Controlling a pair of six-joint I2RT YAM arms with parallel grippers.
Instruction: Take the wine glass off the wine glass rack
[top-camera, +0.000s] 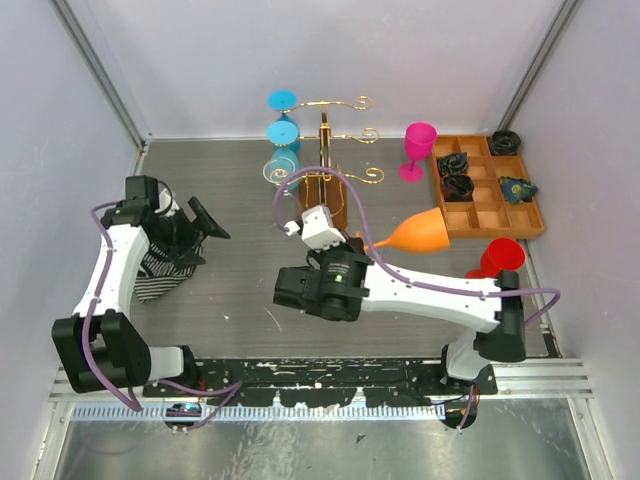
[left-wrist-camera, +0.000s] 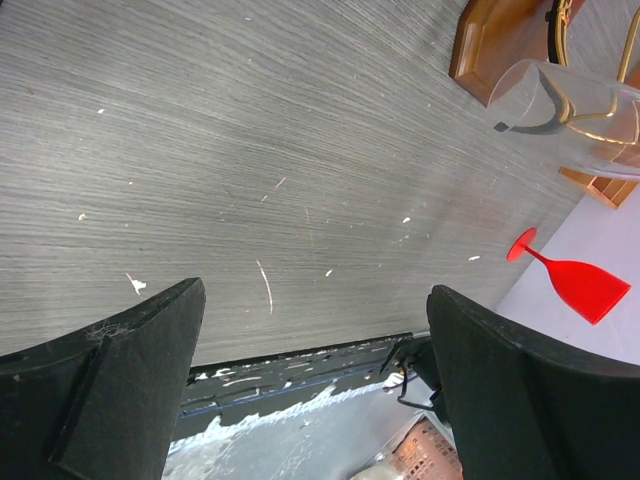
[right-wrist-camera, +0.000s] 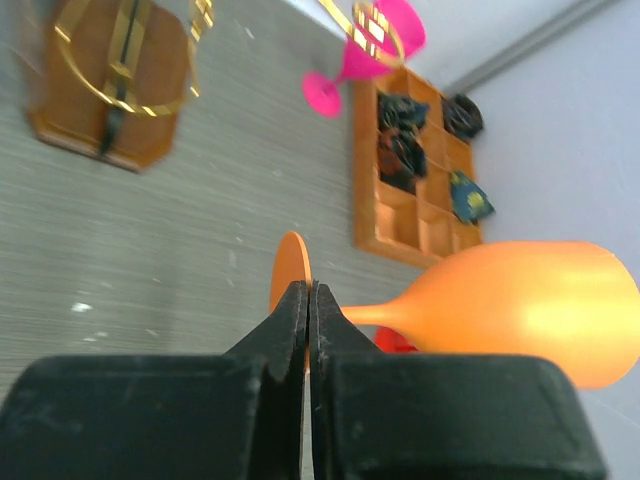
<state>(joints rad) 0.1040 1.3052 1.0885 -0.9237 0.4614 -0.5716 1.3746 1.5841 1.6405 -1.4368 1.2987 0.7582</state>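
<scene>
Our right gripper pinches the stem of the orange plastic wine glass. It lies sideways, cup pointing right, off the gold wire rack. Our left gripper is spread wide, farther away.

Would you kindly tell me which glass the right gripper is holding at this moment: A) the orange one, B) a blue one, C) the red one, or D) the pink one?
A: the right gripper is shut on the thin stem of the orange wine glass, right by its foot, with the bowl sticking out sideways.
</scene>
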